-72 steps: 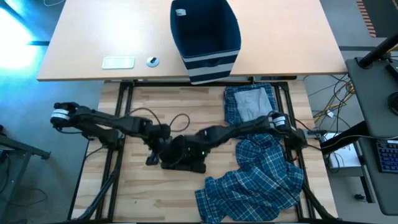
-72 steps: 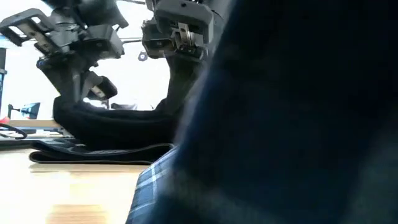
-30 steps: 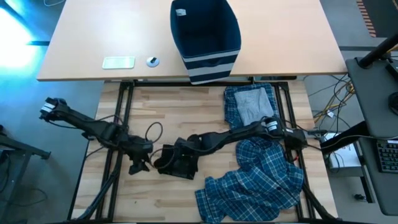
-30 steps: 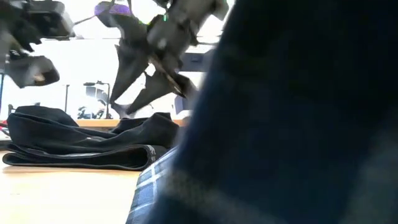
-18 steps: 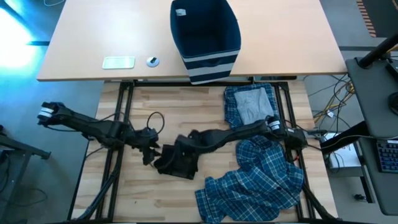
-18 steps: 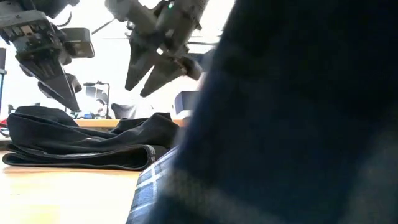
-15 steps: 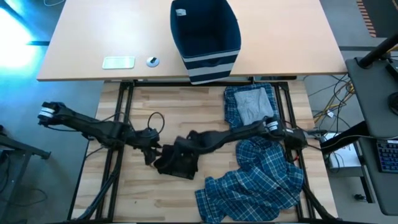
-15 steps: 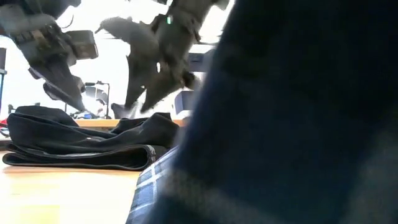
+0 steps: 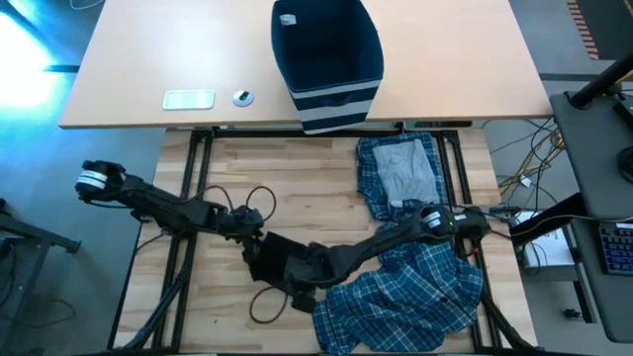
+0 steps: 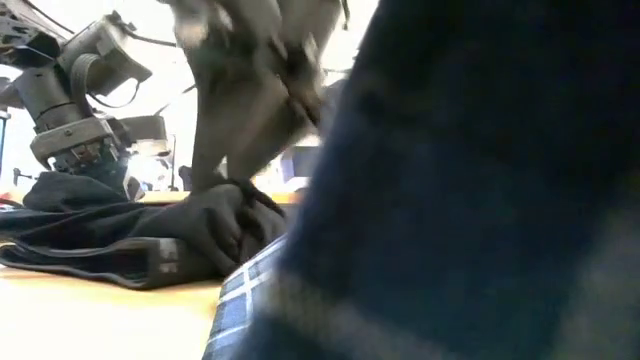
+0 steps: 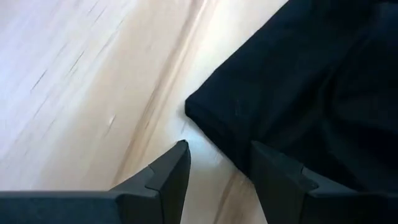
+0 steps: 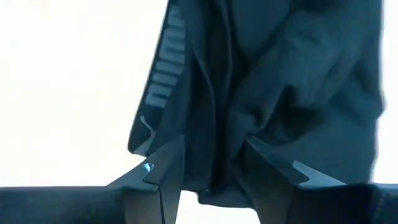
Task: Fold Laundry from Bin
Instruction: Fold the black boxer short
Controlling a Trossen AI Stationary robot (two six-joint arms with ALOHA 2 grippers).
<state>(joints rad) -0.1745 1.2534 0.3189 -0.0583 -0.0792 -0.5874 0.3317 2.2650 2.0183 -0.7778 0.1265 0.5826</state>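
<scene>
The wooden surface [image 9: 297,168] carries the cloths. The navy bin [image 9: 326,59] stands on the paler desk beyond it. The large plaid garment [image 9: 415,297] lies beside the black piece [image 9: 277,262], on its right-arm side, and a folded plaid piece with grey cloth [image 9: 401,173] lies between that garment and the bin. The black piece is near the middle of the surface. The right gripper [image 12: 211,165] is over the black piece with its fingers open. The left gripper [image 11: 217,165] is at a corner of the black piece, with its fingers spread on both sides of the edge.
</scene>
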